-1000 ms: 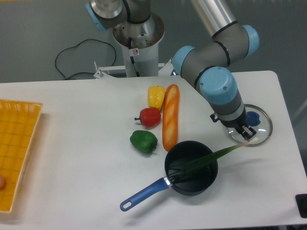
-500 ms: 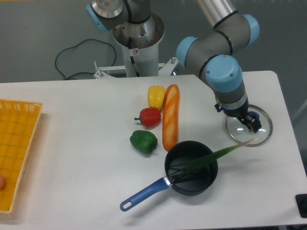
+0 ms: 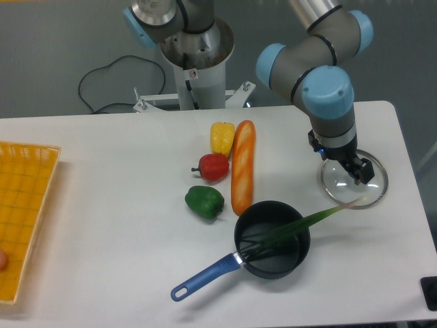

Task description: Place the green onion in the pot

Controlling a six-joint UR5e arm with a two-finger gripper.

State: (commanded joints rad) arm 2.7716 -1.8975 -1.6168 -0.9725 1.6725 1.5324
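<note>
The black pot [image 3: 254,265] with its blue handle [image 3: 205,276] stands near the table's front. The green onion [image 3: 300,225] lies slanted across it: the leaf ends are down inside the pot, and the pale end [image 3: 353,203] sticks out over the right rim toward the glass lid. My gripper [image 3: 362,171] hangs above the lid, up and to the right of the pale end and apart from it. It looks open, with nothing between its fingers.
The round glass lid [image 3: 379,193] lies at the right, under the gripper. A baguette [image 3: 243,166], a yellow pepper [image 3: 222,137], a red pepper [image 3: 214,166] and a green pepper [image 3: 204,201] sit left of the pot. A yellow basket [image 3: 24,212] is at the far left edge.
The gripper has drawn away from the onion's pale end, moving toward the table's back over the lid. The onion stays resting across the pot.
</note>
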